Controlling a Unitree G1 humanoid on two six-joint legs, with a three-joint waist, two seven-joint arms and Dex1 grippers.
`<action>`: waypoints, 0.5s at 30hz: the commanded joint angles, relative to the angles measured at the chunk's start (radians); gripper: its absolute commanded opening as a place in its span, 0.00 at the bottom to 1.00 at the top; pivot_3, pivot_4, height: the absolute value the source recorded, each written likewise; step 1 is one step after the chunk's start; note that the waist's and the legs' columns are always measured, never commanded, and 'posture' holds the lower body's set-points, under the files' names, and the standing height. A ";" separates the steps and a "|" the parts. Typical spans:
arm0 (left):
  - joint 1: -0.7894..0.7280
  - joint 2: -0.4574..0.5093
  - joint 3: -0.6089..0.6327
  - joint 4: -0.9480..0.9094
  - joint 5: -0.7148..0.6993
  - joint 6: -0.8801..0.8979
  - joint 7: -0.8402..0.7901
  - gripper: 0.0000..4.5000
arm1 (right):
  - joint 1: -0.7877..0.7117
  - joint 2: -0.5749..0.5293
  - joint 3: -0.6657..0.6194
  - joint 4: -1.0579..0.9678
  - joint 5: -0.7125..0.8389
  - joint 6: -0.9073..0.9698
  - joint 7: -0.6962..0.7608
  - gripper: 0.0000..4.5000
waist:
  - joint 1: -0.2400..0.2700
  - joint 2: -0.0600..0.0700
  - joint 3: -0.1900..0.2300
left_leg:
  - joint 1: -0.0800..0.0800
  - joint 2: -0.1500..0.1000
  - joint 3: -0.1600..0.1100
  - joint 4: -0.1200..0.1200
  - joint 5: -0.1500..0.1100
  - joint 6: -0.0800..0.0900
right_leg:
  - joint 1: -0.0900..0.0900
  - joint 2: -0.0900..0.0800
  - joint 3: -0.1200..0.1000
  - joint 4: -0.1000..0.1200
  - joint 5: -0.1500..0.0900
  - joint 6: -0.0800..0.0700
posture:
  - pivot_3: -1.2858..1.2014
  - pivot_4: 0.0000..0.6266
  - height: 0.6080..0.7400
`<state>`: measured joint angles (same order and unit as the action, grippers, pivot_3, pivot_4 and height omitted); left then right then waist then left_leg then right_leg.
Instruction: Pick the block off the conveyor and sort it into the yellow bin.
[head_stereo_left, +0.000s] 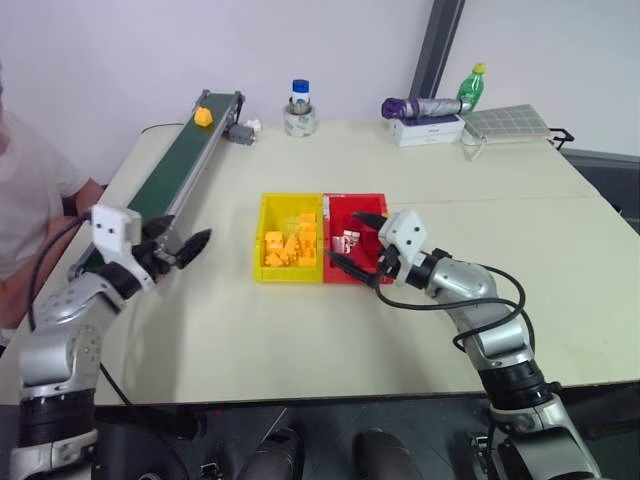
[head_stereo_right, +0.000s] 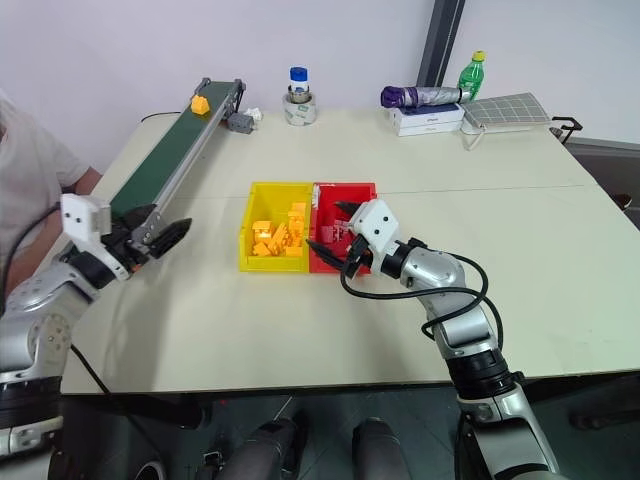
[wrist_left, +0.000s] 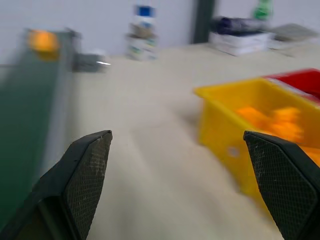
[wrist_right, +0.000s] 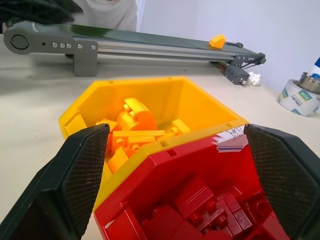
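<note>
The small yellow-orange block (head_stereo_left: 203, 116) rides on the far end of the dark-green conveyor (head_stereo_left: 170, 175), which runs along the table's left side. The yellow bin (head_stereo_left: 290, 197) sits mid-table and holds several yellow pieces. My left gripper (head_stereo_left: 185, 240) is open and empty. It hovers by the belt's near end, left of the yellow bin and far from the block. My right gripper (head_stereo_left: 352, 240) is open and empty over the red bin (head_stereo_left: 355, 198), which touches the yellow bin's right side. The right wrist view shows both bins close up and the block (wrist_right: 217, 41) far off on the belt.
A grey motor box (head_stereo_left: 240, 133) sits at the conveyor's far end. A tape roll with a bottle (head_stereo_left: 299, 118), a folded umbrella on a white box (head_stereo_left: 425, 107), a green bottle (head_stereo_left: 472, 85) and a grid tray (head_stereo_left: 505, 122) line the back. A person (head_stereo_left: 25, 200) sits at the left.
</note>
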<state>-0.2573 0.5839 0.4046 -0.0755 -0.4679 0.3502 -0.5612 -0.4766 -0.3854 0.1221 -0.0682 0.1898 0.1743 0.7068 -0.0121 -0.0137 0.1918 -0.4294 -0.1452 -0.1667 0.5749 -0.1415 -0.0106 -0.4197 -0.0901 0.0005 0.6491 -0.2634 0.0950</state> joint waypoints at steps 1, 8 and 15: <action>0.027 -0.008 0.046 -0.048 0.041 -0.080 0.063 0.99 | -0.020 0.001 -0.009 -0.008 0.004 -0.024 0.009 1.00 | 0.000 0.000 0.000 | 0.000 0.000 0.000 0.000 0.000 0.000 | 0.000 0.000 0.000 0.000 0.000 0.000 | 0.52 0.24 1.00; 0.053 -0.051 0.109 -0.027 0.044 -0.079 0.199 0.99 | -0.030 0.005 -0.006 0.004 0.002 -0.031 0.019 1.00 | 0.001 0.000 0.000 | 0.000 0.000 0.000 0.000 0.000 0.000 | 0.000 0.000 0.000 0.000 0.000 0.000 | 0.52 0.24 1.00; 0.042 -0.052 0.139 -0.020 0.008 -0.037 0.255 0.99 | -0.038 0.014 -0.002 0.018 0.001 -0.039 0.024 1.00 | 0.000 0.000 0.000 | 0.000 0.000 0.000 0.000 0.000 0.000 | 0.000 0.000 0.000 0.000 0.000 0.000 | 0.52 0.24 1.00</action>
<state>-0.2063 0.5241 0.5246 -0.0768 -0.4487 0.3180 -0.3153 -0.4864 -0.3762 0.1225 -0.0343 0.1887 0.1597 0.7309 -0.0117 -0.0139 0.1917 -0.4294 -0.1451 -0.1663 0.5750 -0.1415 -0.0106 -0.4196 -0.0899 0.0003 0.6490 -0.2632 0.0951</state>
